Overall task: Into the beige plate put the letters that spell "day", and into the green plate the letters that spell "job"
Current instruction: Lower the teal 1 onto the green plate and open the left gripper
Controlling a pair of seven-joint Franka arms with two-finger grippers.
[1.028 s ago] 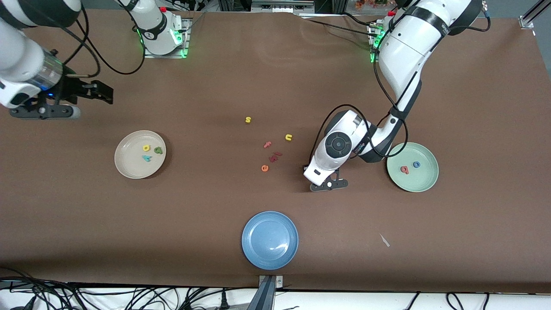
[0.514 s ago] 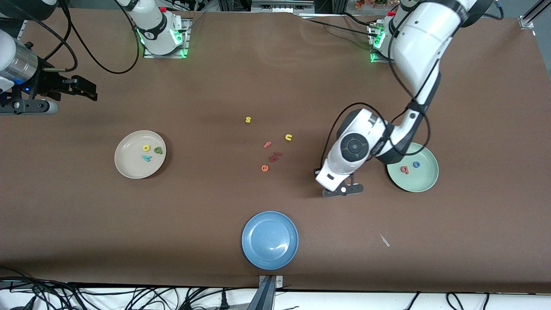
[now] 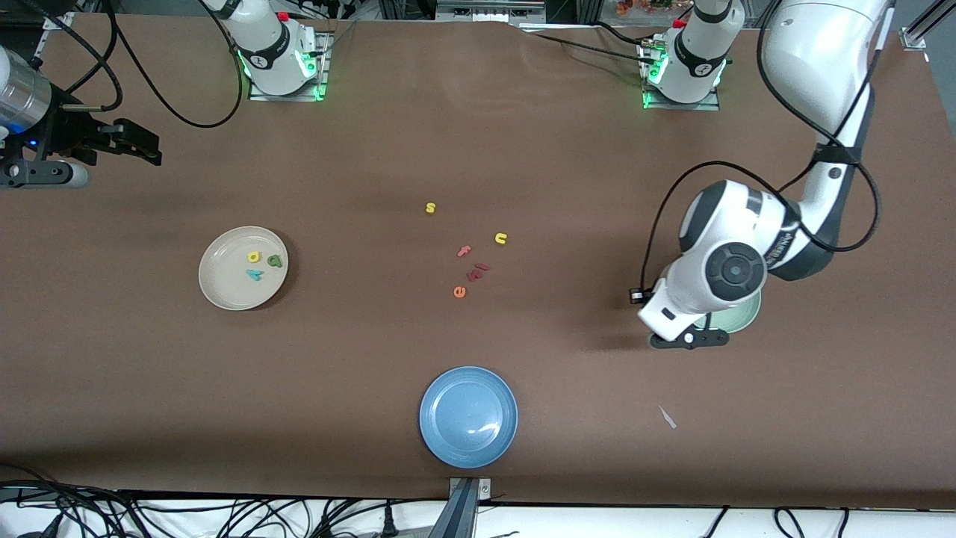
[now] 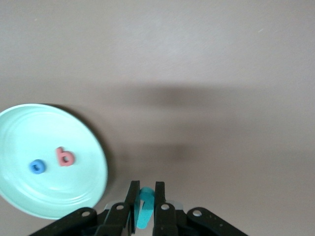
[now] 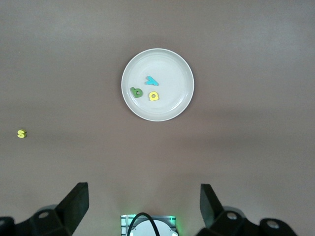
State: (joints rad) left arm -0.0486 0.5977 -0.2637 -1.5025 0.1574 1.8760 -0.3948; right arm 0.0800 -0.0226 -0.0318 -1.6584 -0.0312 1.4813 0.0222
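Observation:
My left gripper (image 4: 144,189) is shut on the teal j (image 4: 143,209) and hangs over the table just off the rim of the green plate (image 4: 29,132). The blue o (image 4: 37,166) and pinkish-red b (image 4: 64,157) lie in that plate. In the front view the left arm covers most of the green plate (image 3: 739,321), and the left gripper (image 3: 687,338) sits at its edge. The beige plate (image 3: 224,288) holds the yellow a (image 3: 254,257), green d (image 3: 275,261) and teal y (image 3: 255,274). My right gripper (image 5: 142,191) waits open and empty, high over the right arm's end of the table.
A blue plate (image 3: 468,417) sits near the front camera's edge. Loose letters lie mid-table: yellow s (image 3: 430,208), yellow u (image 3: 500,238), pink f (image 3: 464,251), orange e (image 3: 459,291) and dark red pieces (image 3: 476,273). A small white scrap (image 3: 667,417) lies beside the blue plate.
The left arm has carried the teal j from beside the loose letters toward its own end of the table, up to the green plate. The right arm has drawn back slightly.

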